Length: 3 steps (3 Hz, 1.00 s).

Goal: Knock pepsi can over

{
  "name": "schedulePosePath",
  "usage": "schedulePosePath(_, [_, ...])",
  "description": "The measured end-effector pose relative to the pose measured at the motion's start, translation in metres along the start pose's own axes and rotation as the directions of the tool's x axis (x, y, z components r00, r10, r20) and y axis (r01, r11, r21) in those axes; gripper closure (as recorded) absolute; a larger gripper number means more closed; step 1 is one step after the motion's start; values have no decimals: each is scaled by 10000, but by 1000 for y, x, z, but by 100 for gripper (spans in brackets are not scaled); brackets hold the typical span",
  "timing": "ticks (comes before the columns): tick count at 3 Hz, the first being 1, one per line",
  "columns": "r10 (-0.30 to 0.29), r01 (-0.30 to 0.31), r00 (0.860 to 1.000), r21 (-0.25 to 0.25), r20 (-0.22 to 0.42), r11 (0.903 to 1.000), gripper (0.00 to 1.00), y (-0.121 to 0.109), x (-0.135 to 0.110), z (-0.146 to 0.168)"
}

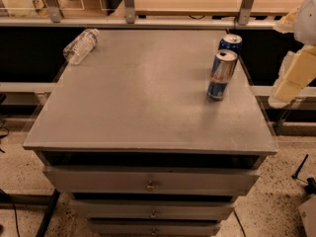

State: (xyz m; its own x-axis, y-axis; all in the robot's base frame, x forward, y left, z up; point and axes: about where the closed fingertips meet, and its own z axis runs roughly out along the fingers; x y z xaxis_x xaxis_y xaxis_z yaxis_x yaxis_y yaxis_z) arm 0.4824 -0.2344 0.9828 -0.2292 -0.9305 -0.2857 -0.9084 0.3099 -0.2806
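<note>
The pepsi can [231, 43], stout and dark blue with a silver top, stands upright at the back right of the grey cabinet top [143, 98]. A taller slim blue-and-silver can [221, 75] stands upright just in front of it, partly covering its lower half. My gripper [292, 78] shows as a pale cream part at the right edge of the view, beyond the cabinet's right side and apart from both cans. It holds nothing that I can see.
A clear plastic water bottle [80, 46] lies on its side at the back left corner. A wooden counter with metal posts [129, 4] runs behind the cabinet. Drawers [150, 181] face me below the top.
</note>
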Motion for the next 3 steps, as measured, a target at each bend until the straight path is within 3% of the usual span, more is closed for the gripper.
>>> schedulePosePath(1, [349,-358,9967,113,739,9993,0,-41,10,13])
schedulePosePath(2, [735,-749,9820,19,1738,9972,0,-82,21,31])
schedulePosePath(3, [1168,-1215,9575,16,2635,9926,0,-115,24,53])
